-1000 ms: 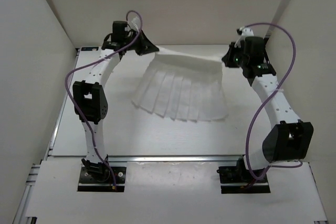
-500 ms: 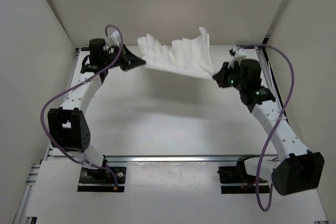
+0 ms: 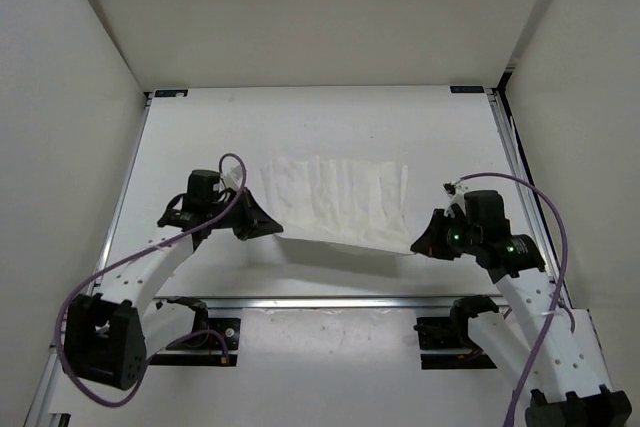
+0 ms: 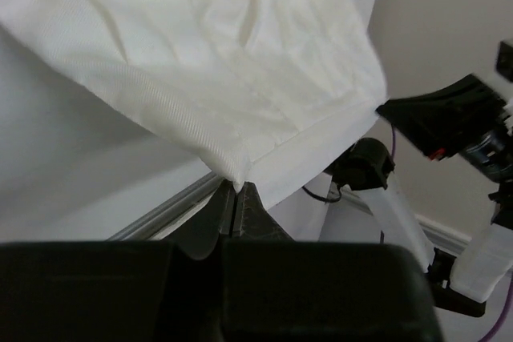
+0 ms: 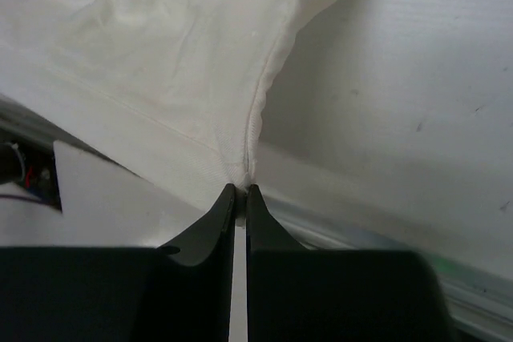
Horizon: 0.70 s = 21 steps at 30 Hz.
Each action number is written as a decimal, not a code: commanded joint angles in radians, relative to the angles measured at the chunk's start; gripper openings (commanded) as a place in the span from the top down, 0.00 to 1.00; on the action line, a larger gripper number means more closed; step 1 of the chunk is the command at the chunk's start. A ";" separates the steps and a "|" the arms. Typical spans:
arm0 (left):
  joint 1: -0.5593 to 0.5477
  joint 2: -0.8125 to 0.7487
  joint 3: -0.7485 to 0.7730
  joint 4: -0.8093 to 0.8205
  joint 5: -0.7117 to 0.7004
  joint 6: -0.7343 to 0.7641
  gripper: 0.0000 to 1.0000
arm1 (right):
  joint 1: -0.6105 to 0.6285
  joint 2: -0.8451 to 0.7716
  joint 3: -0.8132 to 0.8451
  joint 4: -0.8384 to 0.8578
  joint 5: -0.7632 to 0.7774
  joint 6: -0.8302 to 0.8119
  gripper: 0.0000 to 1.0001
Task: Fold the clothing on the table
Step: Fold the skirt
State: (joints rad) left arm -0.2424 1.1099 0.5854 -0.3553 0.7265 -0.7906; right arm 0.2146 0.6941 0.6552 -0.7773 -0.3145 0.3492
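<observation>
1. At the near side, the left gripper (image 3: 262,228) had its jaws pressed together on one near corner of the clothing (image 3: 335,202), pinching the hem right at the tips.
2. The right gripper (image 3: 421,244) was likewise clamped tight on the opposite near corner, so the edge between them ran taut, lifted well off the table (image 3: 300,127).
3. Beyond that edge the fabric sloped down and lay flat mid-table.
4. Judging by this, the corners were held well apart to spread the sheet smooth before a fold.
</observation>
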 commanded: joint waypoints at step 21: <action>0.114 0.135 0.235 0.032 -0.325 -0.056 1.00 | -0.089 0.386 0.210 0.269 0.037 0.062 1.00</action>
State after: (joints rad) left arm -0.1894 1.2263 0.7685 -0.3431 0.5758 -0.8658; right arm 0.1417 1.0542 0.8688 -0.6361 -0.3759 0.4629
